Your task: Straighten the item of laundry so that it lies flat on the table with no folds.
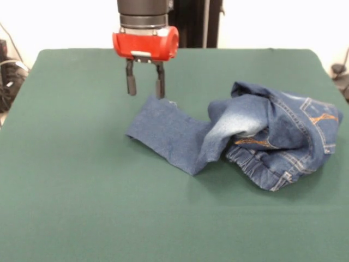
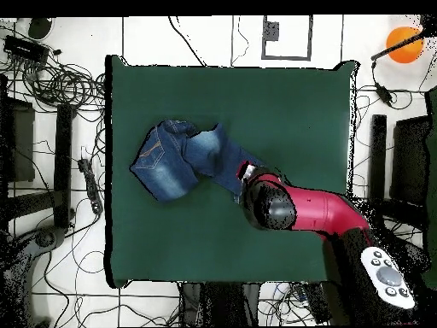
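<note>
The jeans (image 1: 272, 139) lie on the right half of the green table (image 1: 82, 191). Their waist and seat are bunched in a crumpled heap, and one leg (image 1: 169, 131) stretches flat toward the middle. My gripper (image 1: 145, 94) hangs open and empty above that leg's hem, with its right finger (image 1: 160, 86) close above the hem's corner. In the overhead view the jeans (image 2: 175, 162) sit left of centre on the table (image 2: 282, 111), and my red arm (image 2: 307, 212) covers the leg's end and the gripper.
Cables and equipment (image 2: 51, 85) lie on the floor round the table. An orange ball (image 2: 404, 43) is past the table's corner. A grey control pad (image 2: 388, 278) sits by the robot's base.
</note>
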Robot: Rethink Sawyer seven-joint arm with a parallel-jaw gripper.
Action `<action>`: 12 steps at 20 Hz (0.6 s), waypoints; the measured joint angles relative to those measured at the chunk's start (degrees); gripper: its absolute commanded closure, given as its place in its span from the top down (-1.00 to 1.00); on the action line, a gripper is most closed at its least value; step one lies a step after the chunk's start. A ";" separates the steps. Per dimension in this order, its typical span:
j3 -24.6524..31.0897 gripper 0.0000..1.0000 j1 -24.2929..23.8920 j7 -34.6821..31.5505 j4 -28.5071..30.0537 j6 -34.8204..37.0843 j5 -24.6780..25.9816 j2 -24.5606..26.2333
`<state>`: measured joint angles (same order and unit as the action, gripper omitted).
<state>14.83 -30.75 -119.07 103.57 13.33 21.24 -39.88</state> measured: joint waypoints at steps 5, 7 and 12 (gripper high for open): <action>-0.22 1.00 0.97 0.00 0.07 -2.28 1.09 2.23; -0.22 1.00 1.12 0.00 0.07 -3.26 1.38 3.02; -0.21 1.00 0.77 0.00 0.27 -5.26 2.85 4.59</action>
<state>14.63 -29.98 -119.07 103.84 8.08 24.09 -35.30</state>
